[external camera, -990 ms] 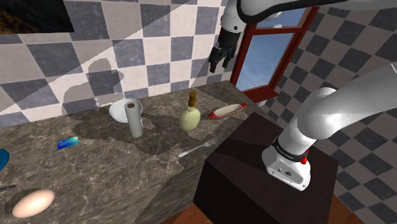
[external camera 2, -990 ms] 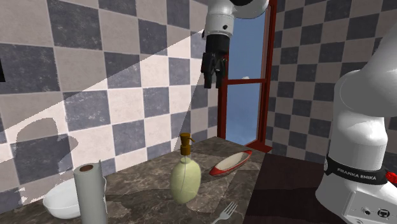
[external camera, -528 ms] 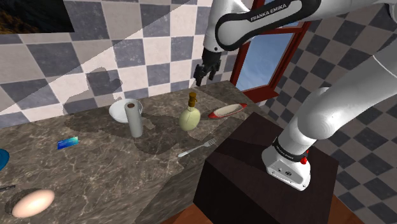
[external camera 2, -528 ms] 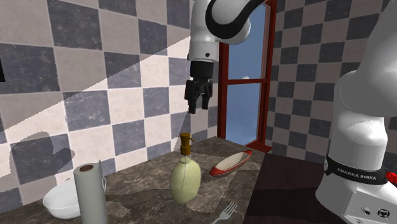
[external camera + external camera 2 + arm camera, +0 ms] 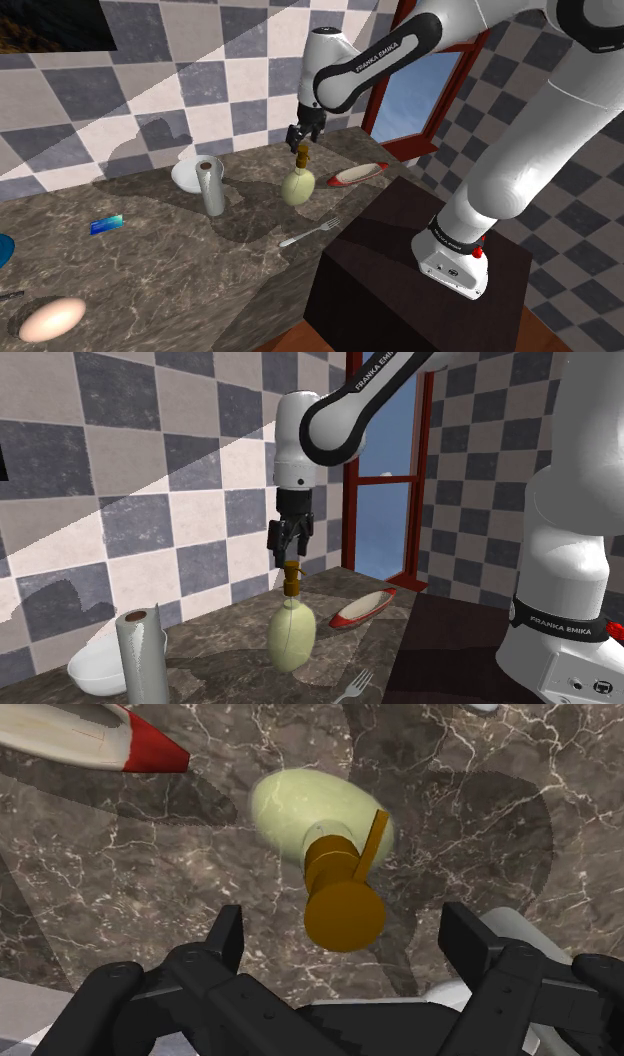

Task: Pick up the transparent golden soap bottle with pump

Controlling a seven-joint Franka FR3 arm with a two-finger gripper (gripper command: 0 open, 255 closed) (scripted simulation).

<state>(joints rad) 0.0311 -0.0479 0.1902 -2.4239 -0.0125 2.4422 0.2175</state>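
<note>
We had the dark marbled bench (image 5: 180, 270) bearing everything. Our white arm (image 5: 350, 70) arched over the soap bottle (image 5: 291, 637), which stood upright on the bench, pale yellow-green in the body and not held by anything. The claw (image 5: 292, 552) hung straight above the bottle, pointing down, its fingers spread wide. The golden-brown pump (image 5: 344, 909) sat between those fingers in the wrist view, touching neither. We judged the approach close to finished and the grasp not yet begun: lowering around the pump neck, closing and lifting were left.
</note>
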